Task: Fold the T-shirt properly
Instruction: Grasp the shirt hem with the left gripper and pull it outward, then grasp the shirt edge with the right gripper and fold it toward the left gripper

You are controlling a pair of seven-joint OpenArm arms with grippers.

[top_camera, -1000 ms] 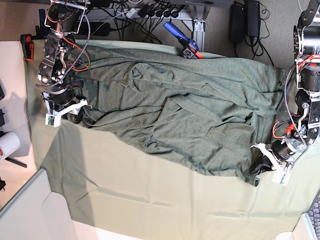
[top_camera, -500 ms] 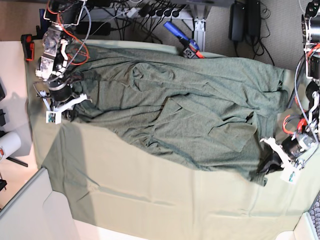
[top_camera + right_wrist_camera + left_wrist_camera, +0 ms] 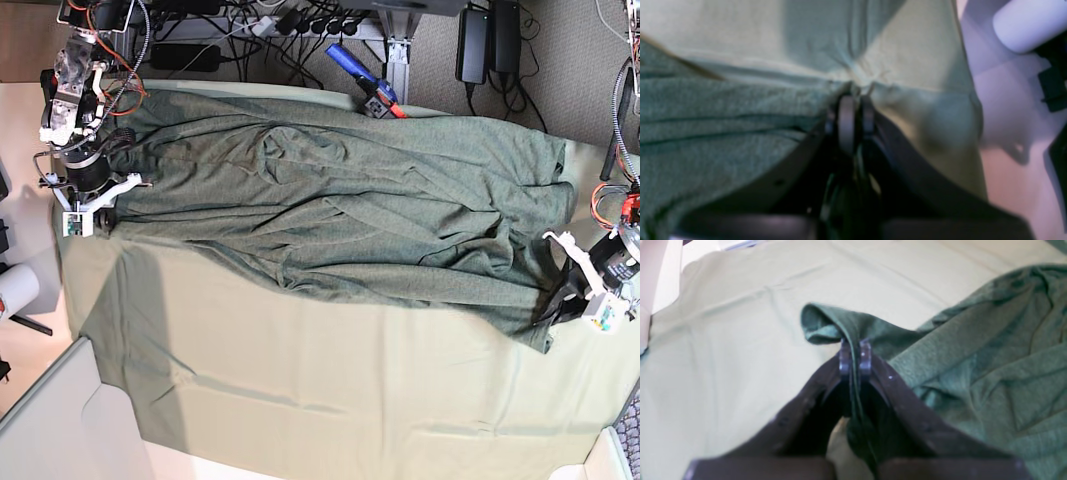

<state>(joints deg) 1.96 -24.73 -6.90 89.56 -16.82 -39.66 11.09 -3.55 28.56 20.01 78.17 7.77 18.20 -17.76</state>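
Observation:
The dark olive T-shirt (image 3: 350,210) lies stretched wide across the far half of the pale mint tablecloth (image 3: 320,390), still wrinkled in the middle. My right gripper (image 3: 103,214), at the left of the base view, is shut on the shirt's left edge. In the right wrist view the gripper (image 3: 853,108) pinches the shirt (image 3: 706,116) right at the cloth. My left gripper (image 3: 562,303), at the right of the base view, is shut on the shirt's lower right corner. In the left wrist view the gripper (image 3: 855,356) holds a raised fold of the shirt (image 3: 990,373).
A blue and red tool (image 3: 365,85) lies at the table's far edge among cables. A white roll (image 3: 15,290) sits off the left edge and also shows in the right wrist view (image 3: 1030,23). A grey panel (image 3: 50,420) stands at the bottom left.
Both grippers have moved outward with the shirt. The right one went left and up, the left one further right. The shirt is now pulled wider and flatter.

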